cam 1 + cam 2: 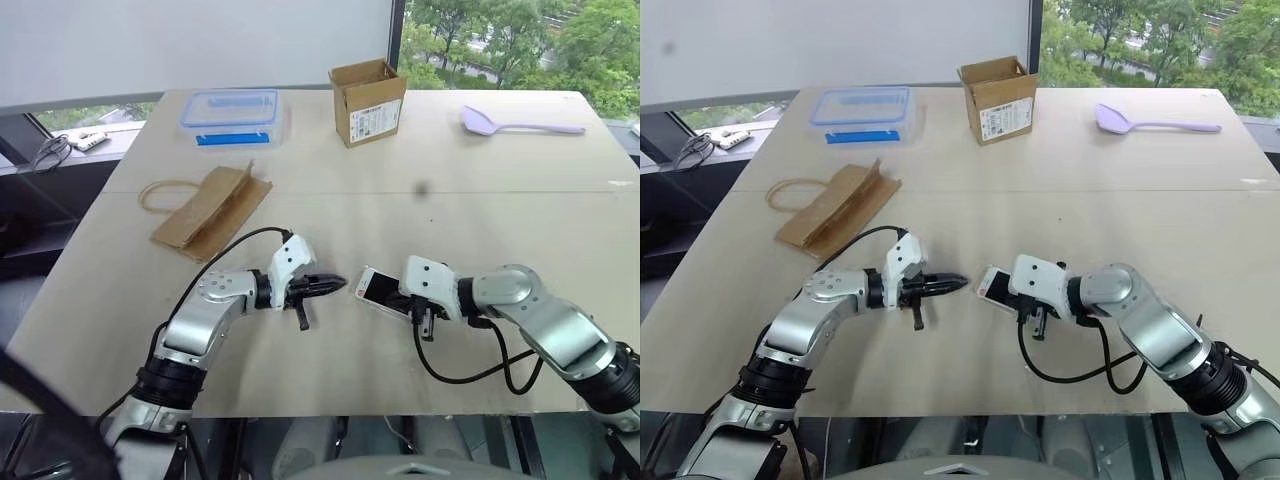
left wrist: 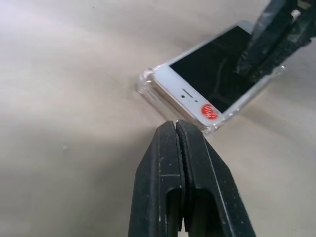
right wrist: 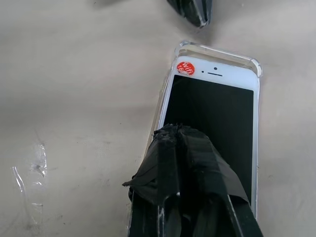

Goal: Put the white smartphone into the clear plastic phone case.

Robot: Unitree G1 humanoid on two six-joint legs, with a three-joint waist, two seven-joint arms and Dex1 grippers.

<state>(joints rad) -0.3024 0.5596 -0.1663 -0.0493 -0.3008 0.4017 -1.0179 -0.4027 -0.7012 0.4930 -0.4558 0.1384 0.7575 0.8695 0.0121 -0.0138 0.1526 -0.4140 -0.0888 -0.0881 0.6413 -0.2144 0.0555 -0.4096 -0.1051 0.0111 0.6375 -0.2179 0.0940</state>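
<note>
The phone [image 3: 212, 111] lies screen up on the desk [image 1: 330, 190], near the front edge, between the two arms. It sits in the clear case [image 2: 148, 81], whose rim shows just outside the phone's top edge and corners; whether every edge is seated I cannot tell. A red sticker [image 3: 185, 67] marks one top corner of the phone.

The left end effector [image 2: 177, 129] is clenched, empty, its tip just beside the case's corner by the sticker. The right end effector [image 3: 178, 133] is also clenched, grasping nothing, its taped tips over the black screen.

Bare desk surrounds the phone on all sides. A paper bag [image 1: 210, 208], a food box [image 1: 232, 115], a carton [image 1: 367, 100] and a lilac spoon [image 1: 515, 125] lie well apart, toward the far edge.
</note>
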